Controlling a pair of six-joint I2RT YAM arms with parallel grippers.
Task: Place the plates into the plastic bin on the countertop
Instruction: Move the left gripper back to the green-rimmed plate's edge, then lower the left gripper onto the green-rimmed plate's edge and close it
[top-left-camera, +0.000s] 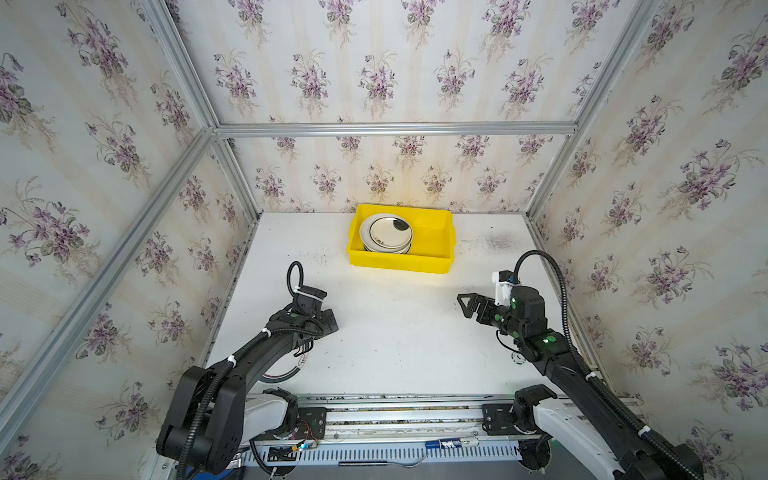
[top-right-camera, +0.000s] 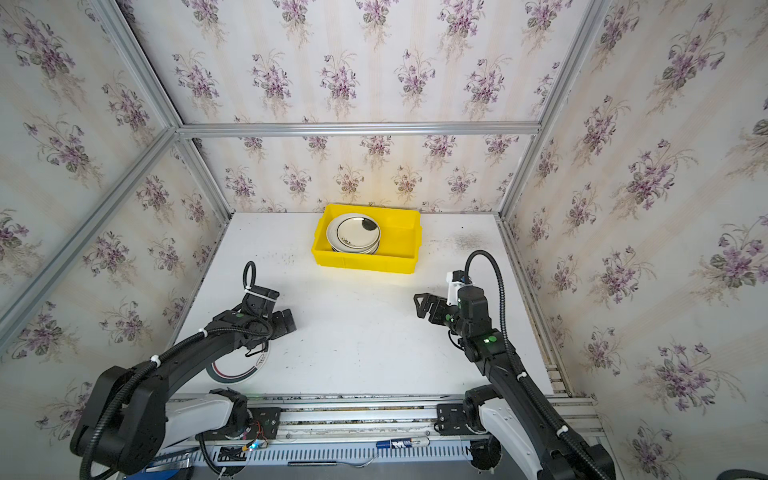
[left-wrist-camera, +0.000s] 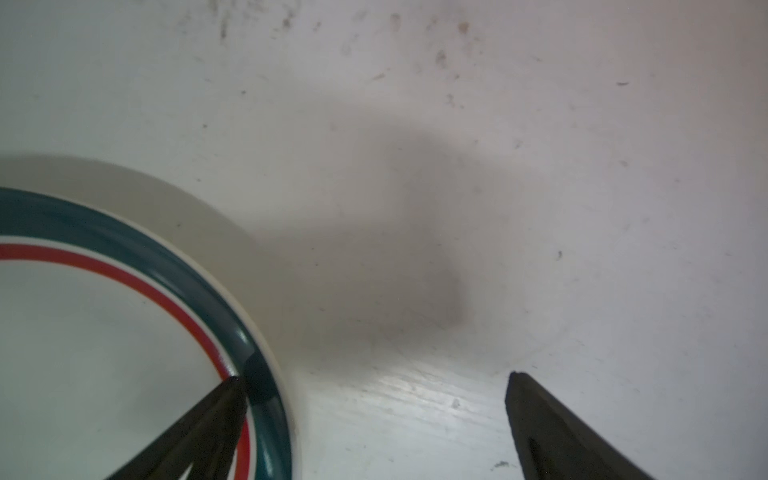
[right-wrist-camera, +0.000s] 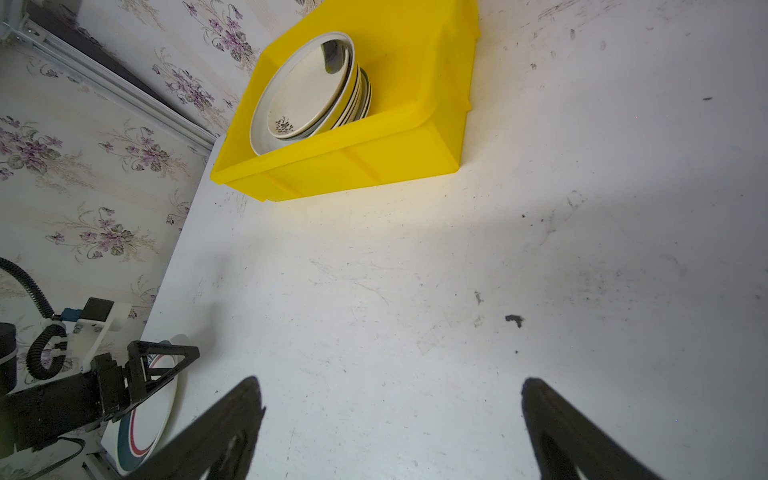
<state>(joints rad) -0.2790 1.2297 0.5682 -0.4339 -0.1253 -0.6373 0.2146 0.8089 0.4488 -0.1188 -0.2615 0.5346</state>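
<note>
In both top views, the plastic bin sat at the far edge of the countertop, with a stack of plates in its left half. One ringed plate lay near the front left, under my left gripper. My right gripper hung spread and empty on the right.

My left wrist view showed the jaws wide apart and gripping nothing. One finger was over the ringed plate's rim, the other over bare countertop.

My right wrist view showed those jaws wide too, over bare countertop, well short of the bin.
</note>
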